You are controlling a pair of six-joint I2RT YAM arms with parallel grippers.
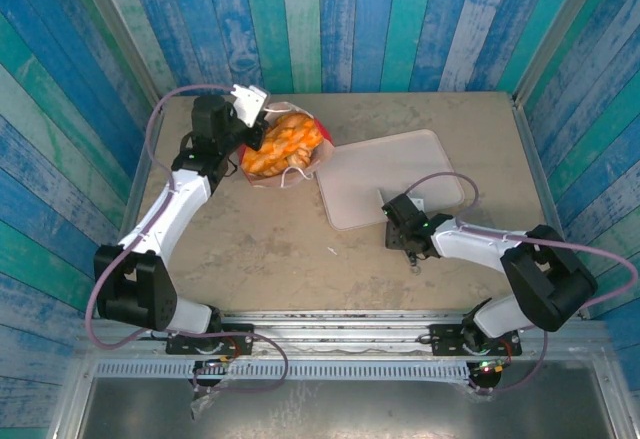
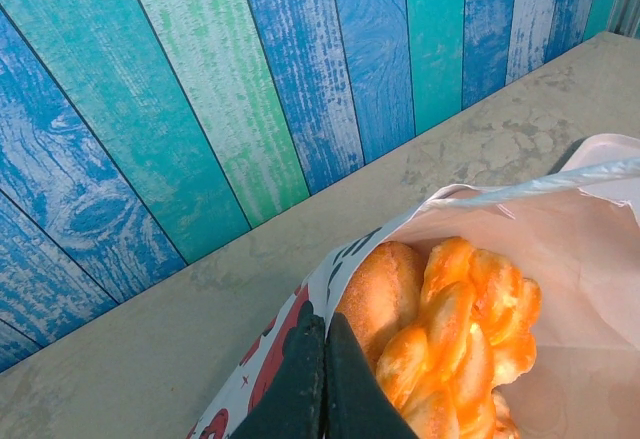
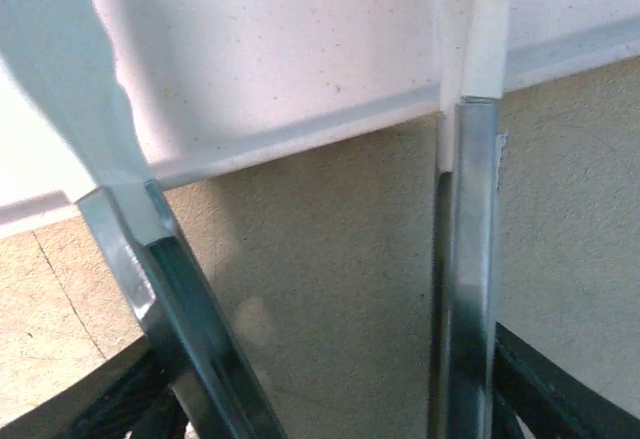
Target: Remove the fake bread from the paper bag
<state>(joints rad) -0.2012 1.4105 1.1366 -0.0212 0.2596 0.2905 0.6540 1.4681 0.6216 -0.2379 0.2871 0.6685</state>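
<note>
Right fingers [image 3: 465, 259] stand apart around metal tongs over the pale tray's [image 1: 400, 159] near rim. Farther left, my left fingers [image 2: 300, 379] pinch the paper bag's [image 2: 580, 249] rim; fake bread [image 2: 450, 329] fills its upturned mouth, pieces lengthwise along it.

Your bag [image 1: 268, 173] sits at the back left of the bench, tipped over with its mouth gaping up and toward the front. It is white paper. The left wrist view shows you red prints and dark lettering on its outer face and a plain pale lining inside. The left gripper [image 2: 325, 331] has its jaws closed on the bag's left rim, holding the mouth wide. The bread [image 1: 283, 143] is all inside, piled to the rim in a golden-orange heap. Up close you can make out a smooth, matte oblong loaf [image 2: 378, 297] against the clamped wall. A glossy knotted twist [image 2: 470, 319] presses against it on the right.
</note>
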